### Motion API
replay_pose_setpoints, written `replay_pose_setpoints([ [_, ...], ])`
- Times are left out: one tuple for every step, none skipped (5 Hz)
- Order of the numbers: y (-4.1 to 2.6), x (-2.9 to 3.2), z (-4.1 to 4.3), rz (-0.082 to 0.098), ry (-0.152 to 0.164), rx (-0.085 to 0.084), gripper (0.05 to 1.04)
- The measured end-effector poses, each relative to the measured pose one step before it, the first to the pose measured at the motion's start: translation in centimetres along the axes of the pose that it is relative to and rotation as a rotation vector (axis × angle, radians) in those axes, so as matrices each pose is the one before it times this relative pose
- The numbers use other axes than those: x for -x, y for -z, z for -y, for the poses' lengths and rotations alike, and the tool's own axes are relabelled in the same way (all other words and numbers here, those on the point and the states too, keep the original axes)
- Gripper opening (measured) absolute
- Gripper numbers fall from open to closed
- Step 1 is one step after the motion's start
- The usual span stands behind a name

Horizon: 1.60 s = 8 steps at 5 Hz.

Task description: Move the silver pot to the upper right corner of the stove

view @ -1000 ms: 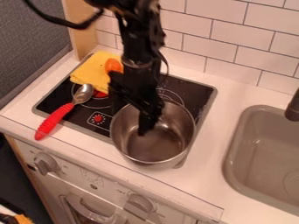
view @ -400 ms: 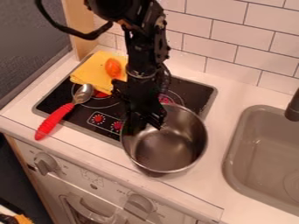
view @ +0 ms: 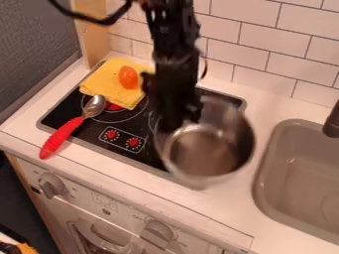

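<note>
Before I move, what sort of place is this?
Likely a toy kitchen: a black stove top with red dials, a sink beside it, and white wall tiles behind.

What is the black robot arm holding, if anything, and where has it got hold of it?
The gripper appears to hold the pot by its rim, at the upper left in the picture.

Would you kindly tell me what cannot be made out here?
In the camera view:
Pot: rim blurred, its upper-left part hidden behind the tool.
Stove: the part behind the pot, hidden by it.
Sink and faucet: right parts, cut off by the right edge.
</note>
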State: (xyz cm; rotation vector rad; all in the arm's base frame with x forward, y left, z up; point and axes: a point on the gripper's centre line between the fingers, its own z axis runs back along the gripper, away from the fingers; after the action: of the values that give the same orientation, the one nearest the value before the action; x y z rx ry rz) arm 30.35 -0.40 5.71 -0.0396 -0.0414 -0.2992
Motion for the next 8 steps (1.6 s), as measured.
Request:
replay_pose_setpoints([
  [-2.569, -3.213, -1.564, 0.0786, -0.0244, 0.0193, 0.074],
  [0.775, -2.925, -2.106, -0.0112, -0.0273, 0.01, 0.074],
  [1.984, -2.588, -1.612, -0.0243, -0.0322, -0.0095, 0.074],
  [2.788, -1.891, -0.839, -0.0482, -0.0173, -0.0117, 0.074],
  [1.076, -0.579, -0.573, -0.0515, 0.012, -0.0154, 0.11],
  [0.893, 0.551, 0.026, -0.01, 0.0027, -0.017, 0.297],
  [-0.934, 1.165, 0.213, 0.0282, 0.0015, -0.0129, 0.585],
  [-2.661, 0.833, -0.193, 0.0771, 0.0039, -0.0158, 0.9],
])
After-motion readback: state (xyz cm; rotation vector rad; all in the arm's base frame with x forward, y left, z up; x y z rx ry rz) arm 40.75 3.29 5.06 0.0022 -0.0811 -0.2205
